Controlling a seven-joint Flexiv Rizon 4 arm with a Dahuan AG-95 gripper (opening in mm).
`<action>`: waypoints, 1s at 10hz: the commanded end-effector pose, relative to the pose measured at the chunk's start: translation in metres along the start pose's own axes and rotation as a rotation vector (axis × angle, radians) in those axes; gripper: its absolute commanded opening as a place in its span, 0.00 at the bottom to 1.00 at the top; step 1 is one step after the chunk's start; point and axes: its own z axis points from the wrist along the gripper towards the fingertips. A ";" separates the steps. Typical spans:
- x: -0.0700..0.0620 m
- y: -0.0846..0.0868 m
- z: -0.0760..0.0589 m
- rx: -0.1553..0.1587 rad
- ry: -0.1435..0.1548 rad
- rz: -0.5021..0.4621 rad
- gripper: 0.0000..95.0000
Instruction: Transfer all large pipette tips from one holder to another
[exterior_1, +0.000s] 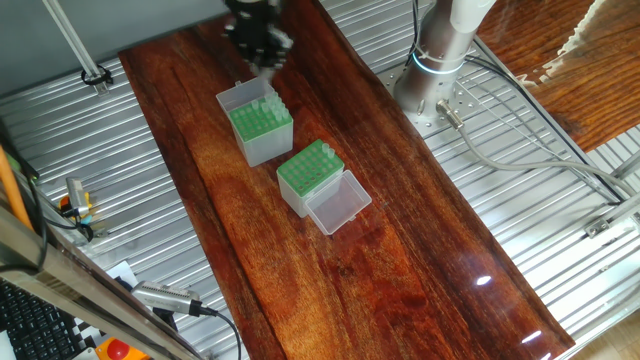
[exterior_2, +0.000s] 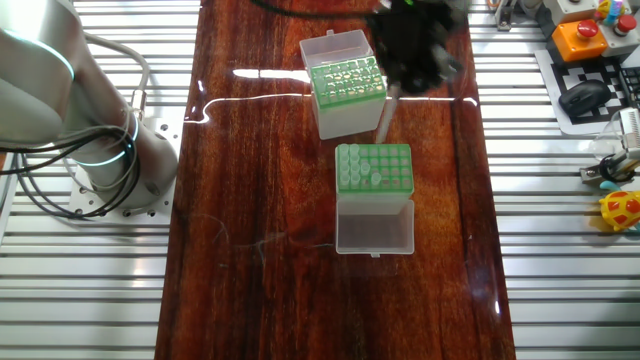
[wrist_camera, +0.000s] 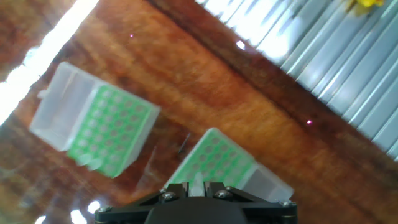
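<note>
Green rack tops mark both boxes on the dark wooden table (exterior_2: 250, 250). In the other fixed view, going left to right, the robot's silver base (exterior_2: 70, 110) stands on the ribbed metal surround; then comes the greyer box (exterior_2: 345, 95), its whitish lid (exterior_2: 335, 47) open behind it, with a few tips showing in its rack. Just below and slightly right sits the whitish box (exterior_2: 373, 170), several tips (exterior_2: 357, 160) standing in its left holes, its clear lid (exterior_2: 375, 225) folded out flat toward the camera. The two boxes are near each other but apart.

The black pincer (exterior_2: 390, 95) hangs blurred above the gap between them, by the greyer box's right side — a single whitish tip (exterior_2: 384, 118) slants down from it, so it is clenched on that tip. At far right lie an orange box with a red button (exterior_2: 585, 35) and a black computer mouse (exterior_2: 585, 97).

In the hand view both boxes are blurred; the tip (wrist_camera: 196, 185) shows between the fingers.
</note>
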 end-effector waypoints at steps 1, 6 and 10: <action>-0.004 -0.005 0.001 0.022 -0.005 -0.036 0.00; -0.005 -0.007 0.007 0.011 -0.005 -0.012 0.00; 0.000 -0.011 0.008 0.015 -0.005 -0.010 0.00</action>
